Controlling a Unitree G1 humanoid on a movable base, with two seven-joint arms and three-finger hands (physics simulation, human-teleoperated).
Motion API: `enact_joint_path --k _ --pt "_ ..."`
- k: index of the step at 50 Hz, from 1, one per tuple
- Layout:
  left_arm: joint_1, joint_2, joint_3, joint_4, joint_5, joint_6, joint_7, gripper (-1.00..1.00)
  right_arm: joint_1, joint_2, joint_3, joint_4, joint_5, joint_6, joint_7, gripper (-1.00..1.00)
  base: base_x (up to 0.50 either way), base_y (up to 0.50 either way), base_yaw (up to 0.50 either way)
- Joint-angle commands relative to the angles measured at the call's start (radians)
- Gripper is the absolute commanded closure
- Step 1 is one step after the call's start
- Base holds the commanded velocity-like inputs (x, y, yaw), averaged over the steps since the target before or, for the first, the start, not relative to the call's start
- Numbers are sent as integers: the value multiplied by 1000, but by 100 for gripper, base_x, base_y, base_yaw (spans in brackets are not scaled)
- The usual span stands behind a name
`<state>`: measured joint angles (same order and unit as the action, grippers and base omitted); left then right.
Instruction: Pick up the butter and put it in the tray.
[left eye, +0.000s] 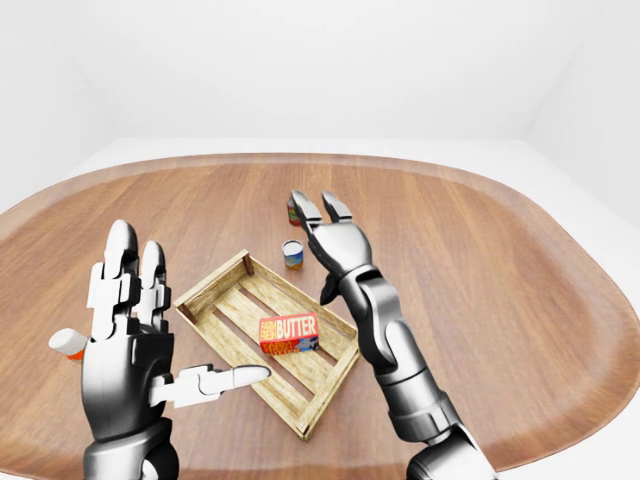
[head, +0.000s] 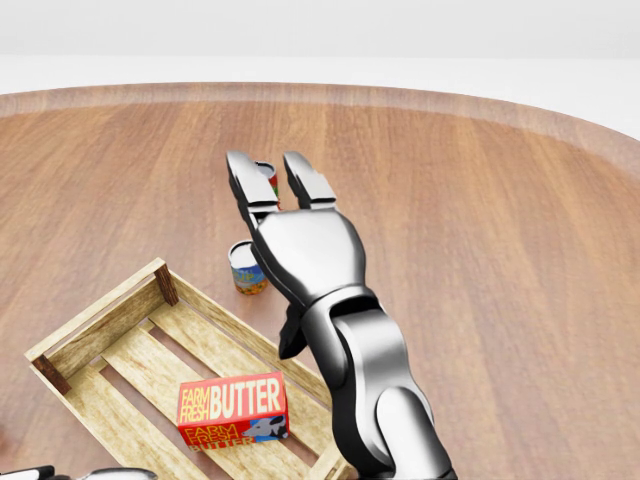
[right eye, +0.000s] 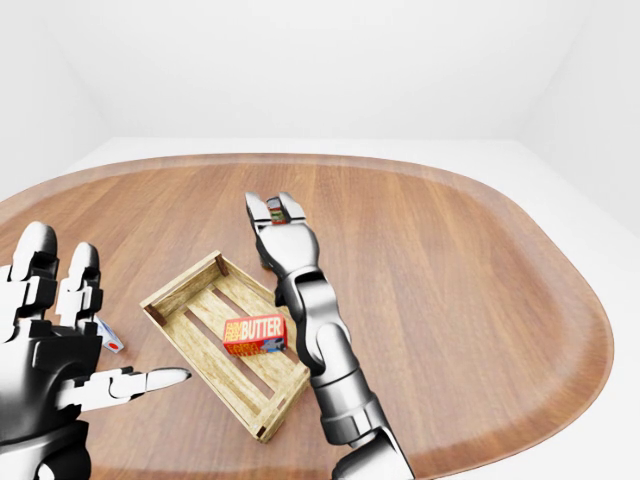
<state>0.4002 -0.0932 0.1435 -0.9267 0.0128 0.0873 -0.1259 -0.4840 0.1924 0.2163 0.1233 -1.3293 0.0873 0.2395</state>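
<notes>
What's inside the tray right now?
Only the butter box, lying on the slats of the tray. The right arm covers the tray's far-right rim in the head view.

A bare simulated test room: blank white walls (left eye: 330, 60) surround one large oval wooden table (left eye: 480, 250).

Butter (left eye: 290, 333) lying in tray (left eye: 222, 283); both hands open.

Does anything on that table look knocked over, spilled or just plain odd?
Nothing looks spilled or broken. The butter sits inside the tray, which lies at an angle to the table edge. Two small cans stand beyond it. Both hands, left and right, are open and empty.
</notes>
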Motion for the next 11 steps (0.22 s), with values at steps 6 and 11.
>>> enact_joint_path --k 6,11 --pt "-8 15 -34 7 20 0 23 -100 225 -40 -12 -442 -76 0 54 -100 0 0 0" --pt "-7 20 -42 5 22 0 29 -100 312 -36 -4 -563 -22 0 -43 -100 0 0 0"
